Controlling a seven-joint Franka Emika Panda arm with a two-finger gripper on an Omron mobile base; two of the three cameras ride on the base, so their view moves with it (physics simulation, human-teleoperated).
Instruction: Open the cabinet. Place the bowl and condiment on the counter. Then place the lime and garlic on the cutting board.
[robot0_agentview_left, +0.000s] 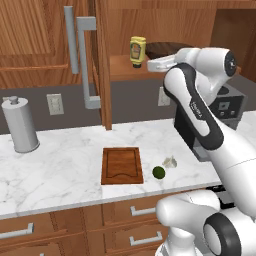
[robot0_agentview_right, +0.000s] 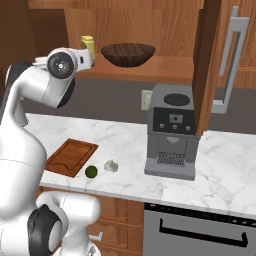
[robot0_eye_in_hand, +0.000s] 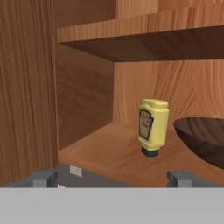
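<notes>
- Claw (robot0_eye_in_hand: 113, 178) stands wide open and empty at the front edge of the open cabinet's (robot0_agentview_left: 107, 60) lower shelf, its two dark fingertips (robot0_eye_in_hand: 43, 178) touching nothing.
- Yellow condiment bottle (robot0_eye_in_hand: 153, 127) stands cap-down on that shelf, straight ahead; dark wooden bowl (robot0_agentview_right: 128, 54) sits just beside it.
- Risk, as a judgement: a fingertip nudging the narrow-based bottle could topple it against the bowl or off the shelf.
- Lime (robot0_agentview_left: 158, 172) and garlic (robot0_agentview_left: 170, 162) lie on the marble counter (robot0_agentview_left: 60, 170), near the cutting board (robot0_agentview_left: 121, 165), not on it.

condiment (robot0_eye_in_hand: 153, 127) left of bowl (robot0_eye_in_hand: 203, 138) | both in cabinet (robot0_eye_in_hand: 26, 87)
</notes>
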